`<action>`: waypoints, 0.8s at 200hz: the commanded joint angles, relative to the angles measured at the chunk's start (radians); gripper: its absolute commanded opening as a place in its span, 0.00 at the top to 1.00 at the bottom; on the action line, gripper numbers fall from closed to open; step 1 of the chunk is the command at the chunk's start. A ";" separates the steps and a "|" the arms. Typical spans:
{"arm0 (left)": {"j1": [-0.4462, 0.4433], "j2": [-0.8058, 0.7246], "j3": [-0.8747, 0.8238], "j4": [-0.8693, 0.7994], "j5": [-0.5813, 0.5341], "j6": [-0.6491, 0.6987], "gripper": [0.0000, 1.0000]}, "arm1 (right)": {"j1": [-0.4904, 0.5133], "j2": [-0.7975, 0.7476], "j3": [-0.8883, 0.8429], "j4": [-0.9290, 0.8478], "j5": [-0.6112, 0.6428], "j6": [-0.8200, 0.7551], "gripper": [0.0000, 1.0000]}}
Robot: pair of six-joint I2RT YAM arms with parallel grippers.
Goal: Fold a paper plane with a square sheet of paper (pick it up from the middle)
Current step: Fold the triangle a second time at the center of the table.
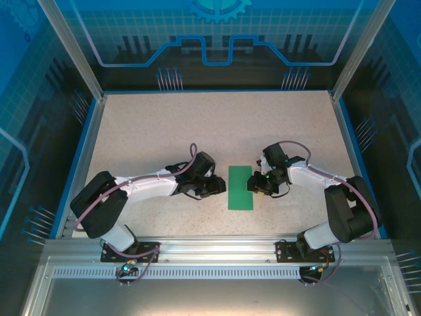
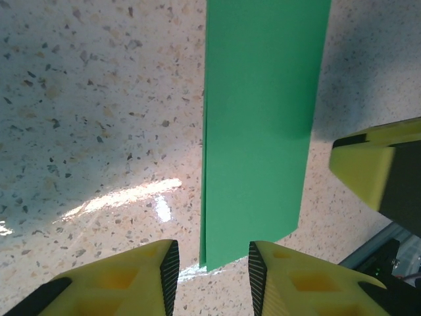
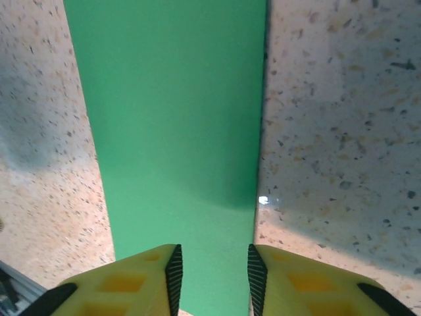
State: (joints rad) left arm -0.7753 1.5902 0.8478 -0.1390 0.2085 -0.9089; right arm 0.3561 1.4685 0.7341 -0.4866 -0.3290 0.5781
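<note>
Left pincer (image 2: 210,263) at the 9 o'clock edge of the square sheet of paper (image 1: 240,187), jaws partly apart, clamping nothing; right pincer (image 3: 214,270) at 3 o'clock likewise; the sheet, a narrow strip, lies flat on the counter (image 1: 164,125); wrist views crop its ends; fingertip contact unclear.

Folded green paper (image 2: 260,118) flat on speckled table (image 2: 92,118), left end effector (image 2: 212,266) parted at its edge

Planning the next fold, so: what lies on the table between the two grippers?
The top view shows the green sheet of paper, folded to a narrow rectangle, lying flat between the left gripper and the right gripper.
</note>
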 commanded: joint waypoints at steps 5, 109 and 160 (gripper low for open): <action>-0.012 0.029 0.007 0.038 0.034 -0.034 0.62 | -0.014 -0.021 -0.022 0.023 -0.067 -0.003 0.59; -0.015 0.068 0.010 0.068 0.059 -0.063 0.62 | 0.004 -0.060 -0.092 0.092 -0.142 0.023 0.48; -0.015 0.085 0.008 0.070 0.076 -0.059 0.62 | -0.010 -0.039 -0.106 0.126 -0.175 0.038 0.46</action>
State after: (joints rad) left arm -0.7818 1.6569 0.8482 -0.0765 0.2474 -0.9527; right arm 0.3531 1.4132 0.6502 -0.3904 -0.4541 0.5987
